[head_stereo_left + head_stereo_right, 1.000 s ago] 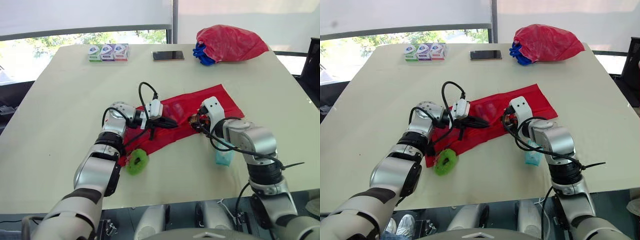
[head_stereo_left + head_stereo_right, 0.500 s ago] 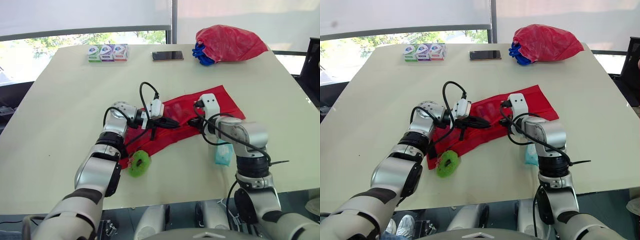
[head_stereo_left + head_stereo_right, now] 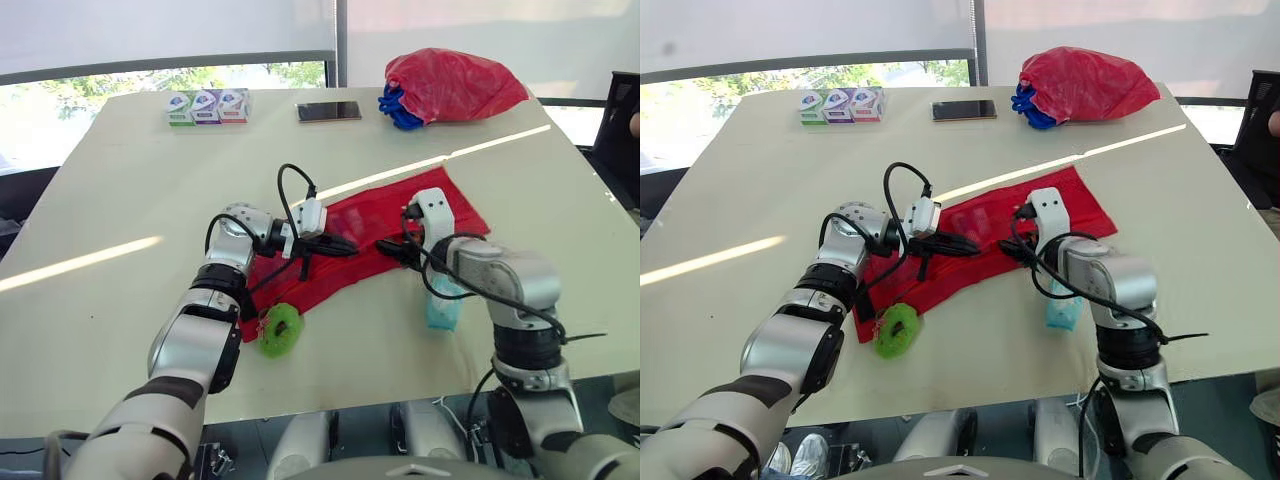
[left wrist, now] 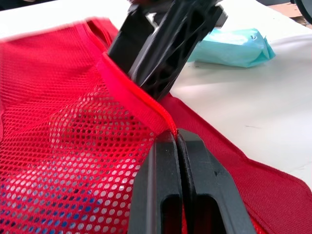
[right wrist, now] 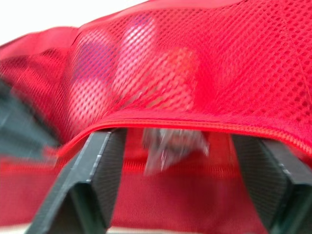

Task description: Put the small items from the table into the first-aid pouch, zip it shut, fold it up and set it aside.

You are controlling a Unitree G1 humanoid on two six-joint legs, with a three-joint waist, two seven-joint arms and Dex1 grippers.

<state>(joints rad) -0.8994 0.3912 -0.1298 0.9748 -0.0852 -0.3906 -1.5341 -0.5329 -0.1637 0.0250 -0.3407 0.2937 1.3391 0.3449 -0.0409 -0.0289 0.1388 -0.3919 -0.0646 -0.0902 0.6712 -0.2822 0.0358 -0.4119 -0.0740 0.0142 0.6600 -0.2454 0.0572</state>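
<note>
1. I find the red pouch (image 3: 350, 222) lying flat mid-bench (image 3: 120, 180).
2. Left tool (image 4: 177, 140) is pinched closed on its zipper edge.
3. Right tool (image 5: 180, 139) is spread wide at the mesh pocket's mouth.
4. A teal packet (image 3: 442, 308) lies beside the pouch.

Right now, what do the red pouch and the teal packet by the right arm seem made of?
The pouch: red fabric, matte, with a fine mesh panel whose holes let the contents show through. The teal packet: likely soft plastic film, slightly glossy, with a crimped, wrinkled end.
</note>
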